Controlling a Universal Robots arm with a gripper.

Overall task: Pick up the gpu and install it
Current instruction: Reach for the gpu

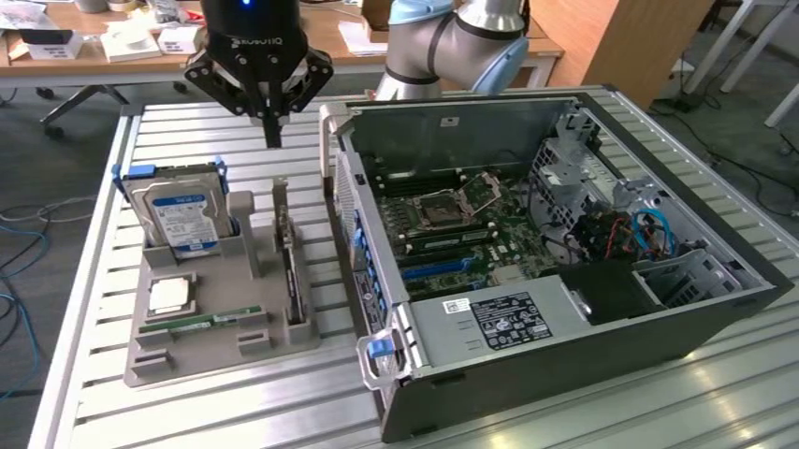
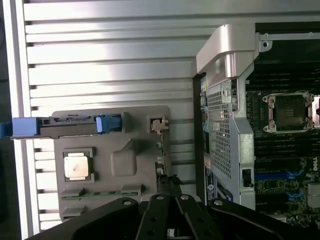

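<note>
Exterior view shows the tool [image 1: 272, 140] shut and empty, hanging above the far end of the tray [image 1: 187, 360], where the gpu [image 1: 288, 251] stands on edge in its slot, just beside the case [image 1: 699, 318]. The risk, as I judge it, is that a descent with the jaws shut would strike the thin card's top edge instead of straddling it, tipping or jamming it, or would bump the case wall. On the desk [image 1: 699, 412] I count one gpu, one drive [image 1: 181, 213], one processor [image 1: 171, 296], one memory stick [image 1: 200, 322], one tray and one case.
</note>
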